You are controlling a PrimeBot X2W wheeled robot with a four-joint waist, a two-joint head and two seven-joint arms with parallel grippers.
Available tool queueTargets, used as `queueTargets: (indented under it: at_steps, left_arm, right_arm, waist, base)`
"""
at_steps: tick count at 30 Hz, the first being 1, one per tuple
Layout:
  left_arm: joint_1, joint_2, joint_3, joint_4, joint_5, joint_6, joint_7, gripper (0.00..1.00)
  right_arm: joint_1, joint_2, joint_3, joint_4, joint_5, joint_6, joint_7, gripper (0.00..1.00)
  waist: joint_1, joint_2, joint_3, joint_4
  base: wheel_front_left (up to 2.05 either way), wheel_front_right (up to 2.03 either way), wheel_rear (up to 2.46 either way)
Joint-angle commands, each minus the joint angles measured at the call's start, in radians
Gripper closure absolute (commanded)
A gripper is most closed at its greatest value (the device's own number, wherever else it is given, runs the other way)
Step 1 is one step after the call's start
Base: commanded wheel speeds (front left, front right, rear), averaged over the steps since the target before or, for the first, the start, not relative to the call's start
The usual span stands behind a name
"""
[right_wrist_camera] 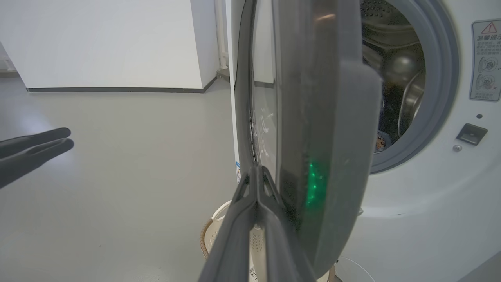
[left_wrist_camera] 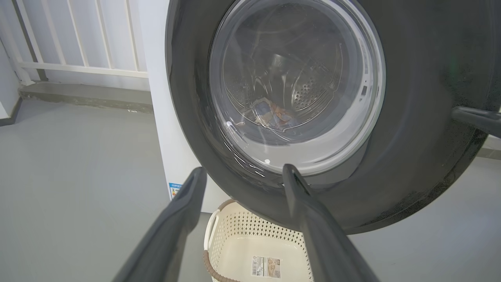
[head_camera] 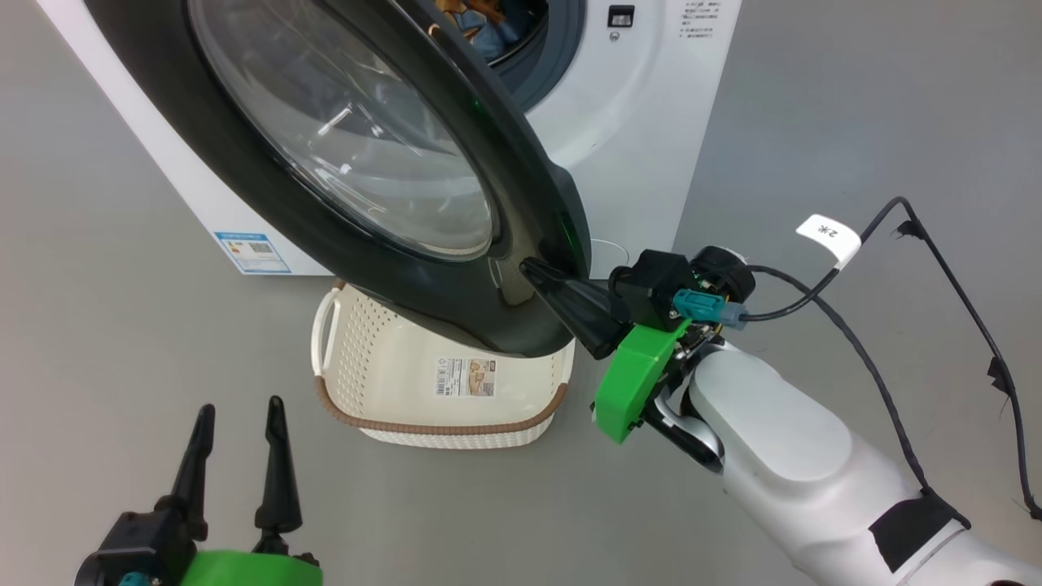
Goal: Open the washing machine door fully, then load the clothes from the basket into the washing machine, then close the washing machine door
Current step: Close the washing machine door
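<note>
Touching right end effector (head_camera: 529,267) tips, door (head_camera: 350,130) stands ajar.

The big white front-loading washing machine (head_camera: 635,122) stands on the grey floor (head_camera: 122,325). Its large round door with the black ring and clear glass bowl (head_camera: 269,212) juts out at an angle in front of the machine, with the opening uncovered behind it. The light blue bear-print clothes (head_camera: 492,39) lie inside the machine's drum. The small cream-white perforated plastic basket (head_camera: 366,358) sits on the floor just in front of the machine, partly under the door's lower edge. The right gripper (head_camera: 529,268) lies in front of the machine against the door's outer face, near its free edge. The left gripper (head_camera: 242,407) is farther out in front of the machine, to the left of the basket and apart from the door.
</note>
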Motion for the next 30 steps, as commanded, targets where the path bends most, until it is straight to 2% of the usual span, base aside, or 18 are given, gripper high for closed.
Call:
queueTargets:
  at_steps: [1,9,18,30]
  left_arm:
    - [-0.038,0.008,0.038,-0.024,0.013,-0.005,-0.012,0.00]
    - [-0.045,0.003,0.039,-0.032,0.021,-0.005,-0.012,0.00]
    - [-0.082,0.000,0.025,-0.057,0.025,0.002,-0.012,0.00]
    - [-0.149,-0.001,-0.045,-0.097,-0.011,0.041,-0.012,0.00]
  right_arm:
    - [-0.018,0.015,-0.003,-0.008,0.008,0.002,-0.011,1.00]
    - [-0.057,0.001,-0.024,0.030,0.017,0.002,-0.019,1.00]
    - [-0.166,-0.050,-0.089,0.088,0.008,0.002,-0.022,1.00]
    - [-0.355,-0.125,-0.197,0.162,-0.015,0.002,-0.022,1.00]
  waist:
    - [0.0000,0.0000,0.002,-0.001]
    - [0.0000,0.0000,0.022,0.002]
    - [0.0000,0.0000,0.094,0.028]
    - [0.0000,0.0000,0.232,0.094]
  base:
    - [0.00,0.00,0.00]
    - [0.00,0.00,0.00]
    - [0.00,0.00,0.00]
    - [0.00,0.00,0.00]
